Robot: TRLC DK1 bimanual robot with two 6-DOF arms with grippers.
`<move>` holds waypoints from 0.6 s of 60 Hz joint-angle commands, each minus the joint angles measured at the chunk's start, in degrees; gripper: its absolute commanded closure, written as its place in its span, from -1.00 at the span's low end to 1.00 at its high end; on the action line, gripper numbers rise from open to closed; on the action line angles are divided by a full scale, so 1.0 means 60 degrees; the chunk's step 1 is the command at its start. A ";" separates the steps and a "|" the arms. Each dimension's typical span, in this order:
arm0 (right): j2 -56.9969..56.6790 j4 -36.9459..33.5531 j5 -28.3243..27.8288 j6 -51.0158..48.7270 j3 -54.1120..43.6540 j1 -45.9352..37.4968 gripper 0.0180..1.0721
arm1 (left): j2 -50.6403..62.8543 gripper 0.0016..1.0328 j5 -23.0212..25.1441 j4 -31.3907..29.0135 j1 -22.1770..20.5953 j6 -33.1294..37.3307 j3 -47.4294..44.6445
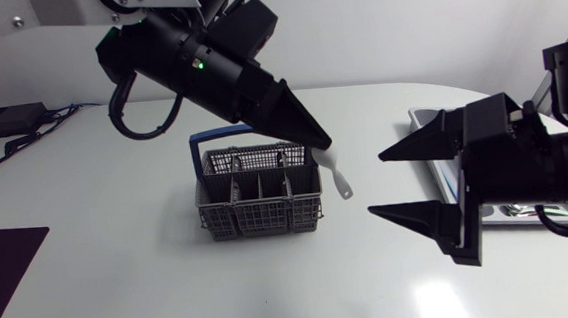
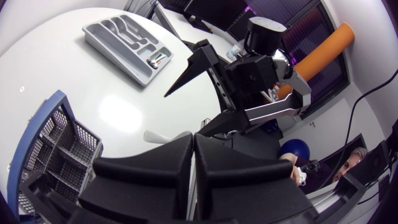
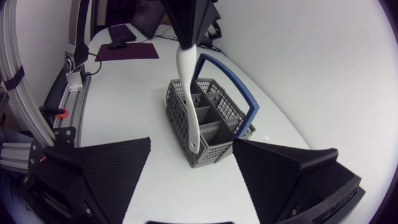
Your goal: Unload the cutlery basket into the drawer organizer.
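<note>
On the white table (image 1: 153,288), the grey drawer organizer (image 2: 127,40) lies well to the right of the cutlery basket (image 1: 259,196) and is partly hidden under my right arm. The basket, grey mesh with a blue handle, stands upright. The right gripper (image 1: 376,185) hangs between basket and organizer, its fingers spread wide and touching nothing. The left gripper (image 1: 318,140) sits above the basket's right end, fingers clamped together on a white utensil (image 1: 337,172). The utensil hangs tilted just outside that end wall.
</note>
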 commanded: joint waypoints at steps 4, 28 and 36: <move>0.0445 0.0370 0.0235 0.0653 0.0343 0.0849 -0.52 | 0.0308 0.94 0.0138 0.0023 -0.0272 0.0255 -0.0201; 0.1148 0.0971 0.0528 0.0755 0.0490 0.1479 0.60 | 0.0425 0.94 0.0138 0.0037 -0.0346 0.0284 -0.0157; 0.1309 0.0853 0.0513 0.0711 0.0578 0.1582 0.71 | 0.0425 0.94 0.0138 0.0037 -0.0360 0.0313 -0.0201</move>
